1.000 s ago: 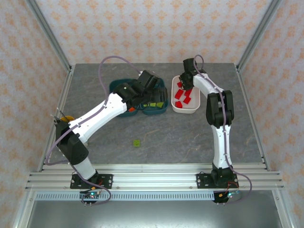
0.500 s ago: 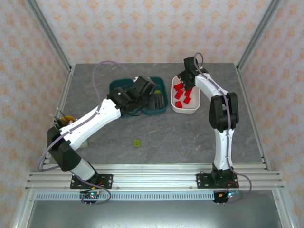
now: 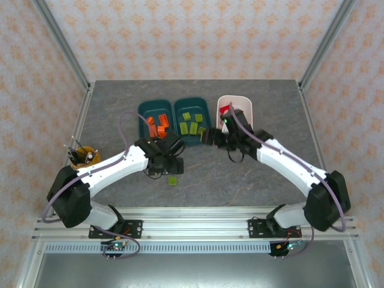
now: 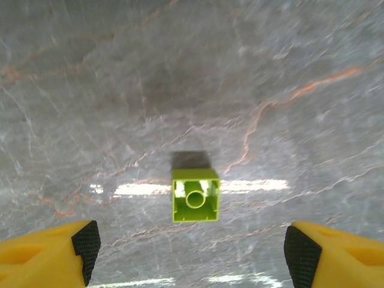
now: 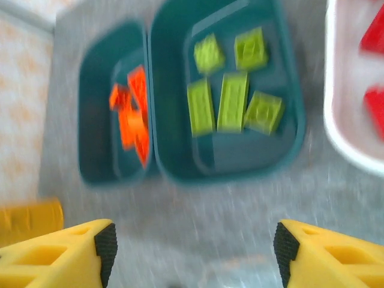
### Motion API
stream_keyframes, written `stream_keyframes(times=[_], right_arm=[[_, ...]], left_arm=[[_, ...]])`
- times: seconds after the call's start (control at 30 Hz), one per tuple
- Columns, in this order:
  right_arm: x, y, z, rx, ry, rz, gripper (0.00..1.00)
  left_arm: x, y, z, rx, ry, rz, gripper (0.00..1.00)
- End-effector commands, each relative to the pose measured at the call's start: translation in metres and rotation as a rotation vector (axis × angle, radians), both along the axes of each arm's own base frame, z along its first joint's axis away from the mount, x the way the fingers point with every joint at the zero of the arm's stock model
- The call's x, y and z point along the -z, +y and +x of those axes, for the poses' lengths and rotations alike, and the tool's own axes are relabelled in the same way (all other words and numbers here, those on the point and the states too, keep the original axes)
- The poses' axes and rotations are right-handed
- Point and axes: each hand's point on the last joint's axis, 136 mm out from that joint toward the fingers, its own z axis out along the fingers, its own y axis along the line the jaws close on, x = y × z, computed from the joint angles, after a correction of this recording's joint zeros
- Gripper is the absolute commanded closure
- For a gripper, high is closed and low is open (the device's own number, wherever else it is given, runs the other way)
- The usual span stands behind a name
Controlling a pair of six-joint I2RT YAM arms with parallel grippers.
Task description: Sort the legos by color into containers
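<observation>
The grey, marble-veined desk (image 3: 270, 126) carries everything. The left arm (image 3: 114, 165) reaches from the near left edge toward the middle of the desk. The right arm (image 3: 294, 165) bends in from the near right, its wrist lying over the near end of the white bin (image 3: 240, 97).

Three bins stand in a row toward the far side. The left teal bin (image 3: 140, 114) and the middle teal bin (image 3: 192, 100) sit flank to flank, and the white bin is just to their right. A small yellow pen cup (image 3: 82, 157) stands at the left edge of the desk, well apart from the bins.

The left claw (image 4: 192, 246) hangs over bare desk on the near side of the teal bins. Its jaws are spread wide and grip nothing. The right claw (image 5: 193, 252) points toward the teal bins from just near of the middle one. Its jaws also stand wide apart with nothing between them (this view is blurred, though the gap is plain).

A cluster of orange bricks (image 3: 157, 126) lies in the left teal bin. Five yellow-green bricks (image 3: 191, 123) lie in the middle teal bin, all flat on its floor. Red bricks (image 5: 377, 108) lie in the white bin, partly hidden by the right arm in the top view.

One lone yellow-green brick (image 4: 195, 195) lies on the desk outside any bin. In the left wrist view it sits between the left claw's fingertips and a little beyond them, touching neither. A round tube shows in its open face.
</observation>
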Motion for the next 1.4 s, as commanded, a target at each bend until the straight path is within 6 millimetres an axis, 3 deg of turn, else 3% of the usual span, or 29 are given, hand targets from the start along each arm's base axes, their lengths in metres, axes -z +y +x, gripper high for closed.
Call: stream_keyframes(times=[0.0,0.1,0.2,0.77,0.97,1.1,1.23,1.37], right_arm=[[0.021,-0.009,-0.052,-0.140,0.072,-0.004,0.28],[0.030,-0.021,-0.073,-0.141,0.107,-0.013,0.27],[0.036,-0.027,-0.080,-0.129,0.121,-0.019,0.27],[0.034,-0.018,-0.065,-0.114,0.108,-0.008,0.28],[0.023,-0.021,-0.059,-0.084,0.079,-0.014,0.29],[-0.002,-0.029,-0.042,-0.007,-0.001,-0.034,0.29],[-0.033,-0.032,-0.021,0.078,-0.094,-0.011,0.29],[-0.062,-0.025,0.005,0.147,-0.182,0.058,0.27]], left_arm=[[0.015,-0.008,-0.004,0.018,0.043,-0.020,0.17],[0.026,-0.015,-0.003,0.051,0.075,-0.016,0.19],[0.037,-0.018,-0.003,0.076,0.107,-0.001,0.23],[0.073,-0.014,-0.011,0.123,0.185,0.114,0.59],[0.043,-0.009,0.002,0.111,0.089,0.134,0.66],[0.009,-0.015,0.018,0.099,0.019,0.098,0.66],[-0.023,-0.024,0.047,0.055,-0.044,0.034,0.66],[-0.053,-0.035,0.091,0.007,-0.117,-0.049,0.66]])
